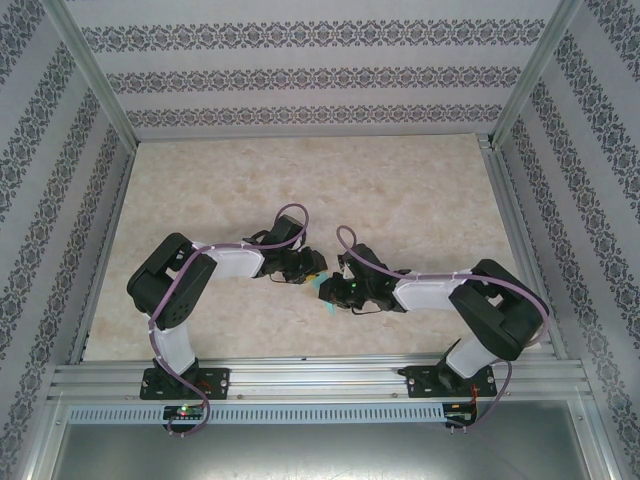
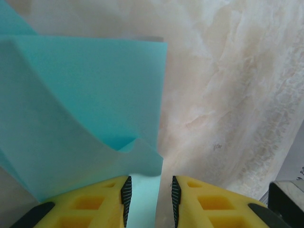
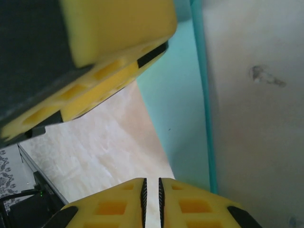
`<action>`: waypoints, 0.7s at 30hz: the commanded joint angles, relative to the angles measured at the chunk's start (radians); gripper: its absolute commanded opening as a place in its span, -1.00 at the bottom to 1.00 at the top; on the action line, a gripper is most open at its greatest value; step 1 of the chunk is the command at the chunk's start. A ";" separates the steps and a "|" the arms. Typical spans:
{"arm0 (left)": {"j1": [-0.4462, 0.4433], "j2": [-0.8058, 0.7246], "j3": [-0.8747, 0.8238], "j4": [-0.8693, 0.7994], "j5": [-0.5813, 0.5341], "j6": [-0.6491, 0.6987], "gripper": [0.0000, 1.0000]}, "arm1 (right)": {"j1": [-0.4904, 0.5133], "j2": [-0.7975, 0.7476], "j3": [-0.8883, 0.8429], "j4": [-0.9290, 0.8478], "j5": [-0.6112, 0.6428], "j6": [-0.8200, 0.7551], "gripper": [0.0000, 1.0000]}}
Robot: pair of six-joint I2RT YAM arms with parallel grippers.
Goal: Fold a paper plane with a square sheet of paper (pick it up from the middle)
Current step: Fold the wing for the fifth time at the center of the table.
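Observation:
The square sheet of paper (image 1: pixel 325 291) is teal and partly folded. It lies on the table between the two gripper tips. In the left wrist view the paper (image 2: pixel 95 95) curls up over the left finger, and a strip of it runs into the gap. My left gripper (image 2: pixel 148 199) (image 1: pixel 308 272) is open, its pads well apart and not pinching the strip. My right gripper (image 3: pixel 151 202) (image 1: pixel 340 283) shows only a narrow slit with bare table in it. The paper (image 3: pixel 180 109) lies just to its right, with a raised folded edge. The left gripper's yellow finger (image 3: pixel 109 61) hangs close above.
The marbled table top (image 1: pixel 300 180) stretches behind both arms. Aluminium frame rails (image 1: pixel 320 378) run along the near edge and up the sides, and patterned walls (image 1: pixel 300 75) close in the cell. The two wrists are almost touching at the table's middle.

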 commanded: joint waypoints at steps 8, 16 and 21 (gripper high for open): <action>0.020 0.038 -0.020 -0.052 -0.067 -0.008 -0.32 | -0.027 0.072 0.045 0.047 -0.026 -0.007 -0.64; 0.023 -0.023 0.065 -0.170 -0.061 0.100 -0.28 | -0.029 0.111 0.009 -0.107 0.020 -0.084 -0.76; 0.060 -0.092 0.118 -0.239 -0.089 0.170 -0.18 | -0.050 0.119 0.003 -0.162 -0.004 -0.155 -0.83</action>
